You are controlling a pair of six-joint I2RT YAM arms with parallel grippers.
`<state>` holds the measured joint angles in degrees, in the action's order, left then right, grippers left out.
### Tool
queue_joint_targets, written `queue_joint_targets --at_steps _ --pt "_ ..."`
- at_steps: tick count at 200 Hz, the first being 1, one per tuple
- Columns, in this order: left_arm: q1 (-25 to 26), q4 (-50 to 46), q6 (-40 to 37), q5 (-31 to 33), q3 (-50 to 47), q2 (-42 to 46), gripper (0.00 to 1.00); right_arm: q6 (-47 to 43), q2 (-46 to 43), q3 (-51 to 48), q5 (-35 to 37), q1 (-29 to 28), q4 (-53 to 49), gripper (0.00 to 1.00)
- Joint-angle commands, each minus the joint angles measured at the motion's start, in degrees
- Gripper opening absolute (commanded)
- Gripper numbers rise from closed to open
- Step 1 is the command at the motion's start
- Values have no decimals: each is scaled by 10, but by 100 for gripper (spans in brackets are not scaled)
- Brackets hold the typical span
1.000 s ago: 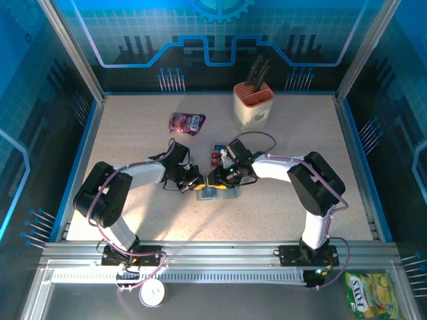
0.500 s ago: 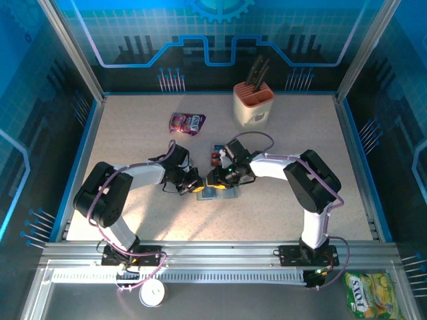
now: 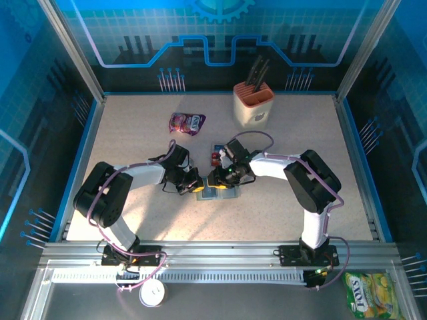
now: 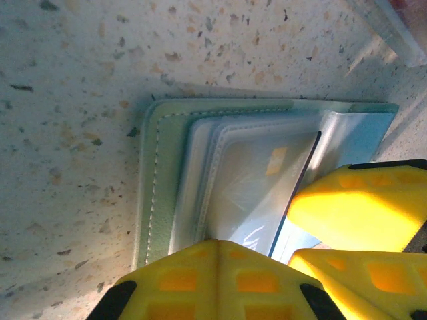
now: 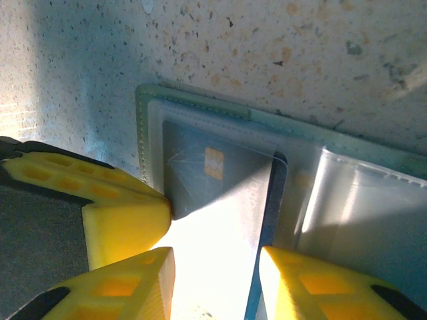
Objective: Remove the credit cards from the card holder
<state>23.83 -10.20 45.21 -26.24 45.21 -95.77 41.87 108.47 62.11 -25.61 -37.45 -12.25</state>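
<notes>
Right now your left hand (image 3: 194,187) is closed, its yellow tips pressed on one end of the card holder (image 3: 223,195), which lies open and flat in the middle of the desk (image 3: 133,140). Your right hand (image 3: 215,179) meets it from the other side. Its jaws stand partly apart, one on each side of a dark chip card (image 5: 207,180) that sits in a clear slot. You cannot tell whether they pinch it. A clear plastic case lies on the desk just beyond the card holder.
</notes>
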Motion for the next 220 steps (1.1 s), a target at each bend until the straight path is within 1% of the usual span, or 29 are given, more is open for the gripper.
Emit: queue_joint_targets --at_steps 1,18,57,73,91,108,131,160,220 --pt "2 -39 -13 28 1 -5 1 -16 -4 3 30 -4 -44 40" --pt "2 -41 -12 26 4 -1 2 -17 -11 -1 35 -4 -46 40" --pt "2 -43 -8 25 9 15 8 -14 -20 0 25 -5 -36 40" --pt "1 -50 -11 29 12 15 8 -9 -26 -2 18 -5 -26 41" --pt "2 -51 -14 31 11 10 3 -6 -30 -2 15 -5 -21 41" --pt "2 -53 -14 32 11 10 1 -6 -27 0 13 -5 -22 41" --pt "2 -49 -13 34 7 21 1 -7 -26 0 10 -5 -21 41" --pt "2 -55 -13 40 8 32 5 -6 -28 -1 9 -5 -19 41" --pt "2 -57 -14 38 6 15 2 -7 -26 3 7 -5 -22 41"
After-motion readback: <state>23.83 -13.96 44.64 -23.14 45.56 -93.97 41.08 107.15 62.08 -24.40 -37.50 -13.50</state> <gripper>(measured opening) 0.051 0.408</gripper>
